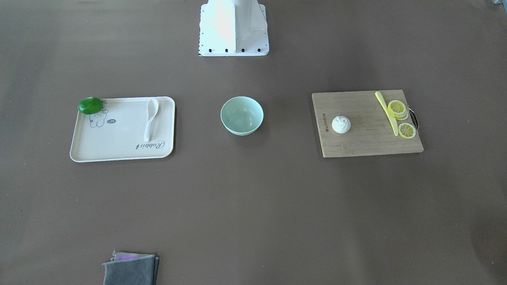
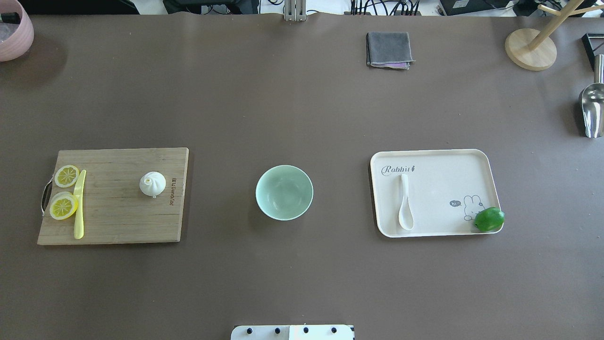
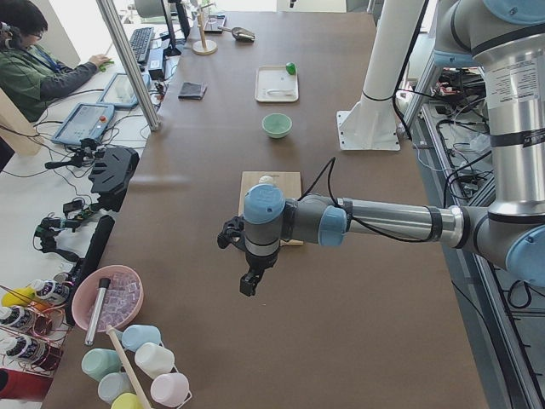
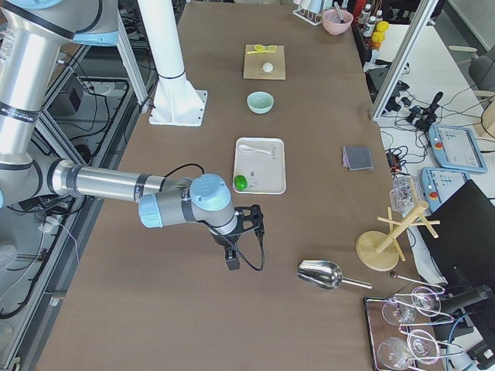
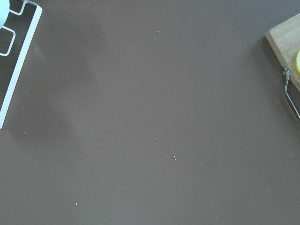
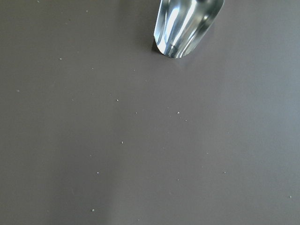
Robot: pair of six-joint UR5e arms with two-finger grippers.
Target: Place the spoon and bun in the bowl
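While far from left gripper (image 3: 246, 286) and right gripper (image 4: 232, 263) (finger gap unclear), spoon (image 2: 405, 203) on tray (image 2: 439, 189) by lime (image 2: 489, 219), bun (image 2: 152, 183) on cutting board (image 2: 118, 212), bowl (image 2: 284, 193) between.

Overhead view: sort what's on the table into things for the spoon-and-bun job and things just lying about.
For the job: white glossy soup spoon, white swirled steamed bun, pale mint-green round bowl.
Lying about: green round fruit, yellow lemon slices, long yellow knife, folded grey cloth, shiny metal scoop.

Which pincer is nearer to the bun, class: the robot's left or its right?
Left. The left pincer hangs just past the cutting board holding the bun; the right pincer is beyond the tray, by the metal scoop.
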